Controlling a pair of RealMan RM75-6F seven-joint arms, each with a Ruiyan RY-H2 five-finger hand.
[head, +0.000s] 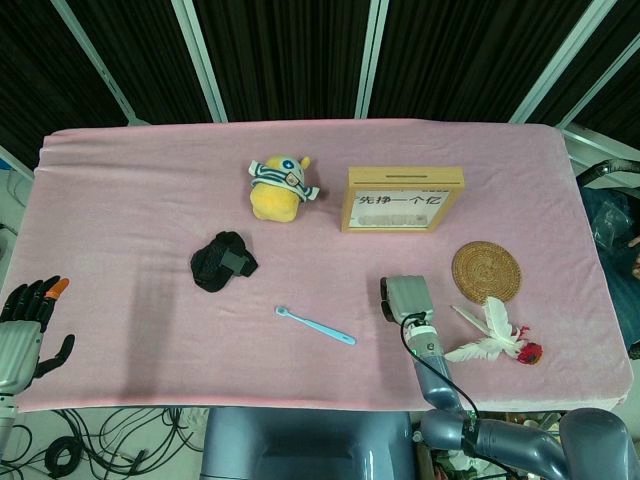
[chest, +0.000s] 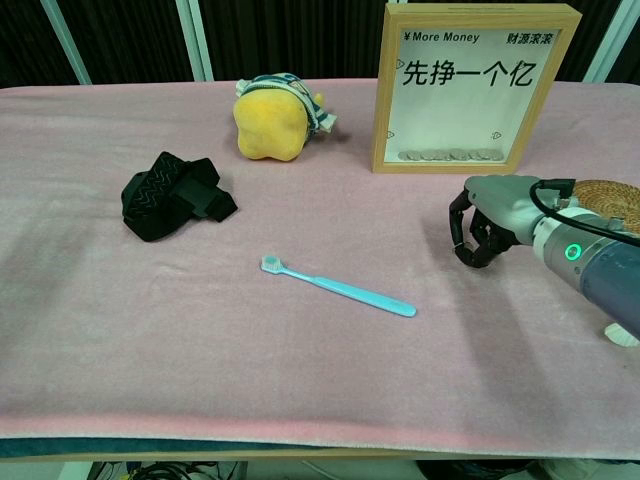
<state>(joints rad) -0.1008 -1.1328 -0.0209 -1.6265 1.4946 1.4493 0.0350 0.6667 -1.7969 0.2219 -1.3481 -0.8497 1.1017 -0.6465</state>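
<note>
While its fingers curl inward toward the palm with nothing between them, the right hand (chest: 487, 222) sits low over the pink tablecloth (head: 130, 190), palm down, on the right part of the table; the head view shows it as a grey block (head: 405, 298) from above. Whether the fingertips touch the cloth cannot be told.

Nearest to it on its left lies the light-blue toothbrush (chest: 338, 286), flat on the cloth, bristle end pointing away to the left and handle end toward the hand, with a clear gap between handle tip and fingers. In the head view the toothbrush (head: 315, 325) lies slanted, near the front edge.

Behind the right hand stands the wooden picture frame (chest: 474, 85), upright, with printed characters on its face and a row of coins along its bottom. To the hand's right lies the round woven coaster (head: 486, 271), and in front of that a white feather toy (head: 492, 335) with a red end, close beside the forearm.

Further left, the yellow plush toy (chest: 270, 117) rests beside the frame, and the black fabric strap (chest: 173, 195) lies crumpled well apart from the toothbrush. Nothing lies between the right hand and the toothbrush.

At the lower left corner of the head view, the left hand (head: 24, 325) hangs off the table's edge, fingers spread and upright, thumb out to the side, holding nothing and touching nothing; one fingertip shows orange.
</note>
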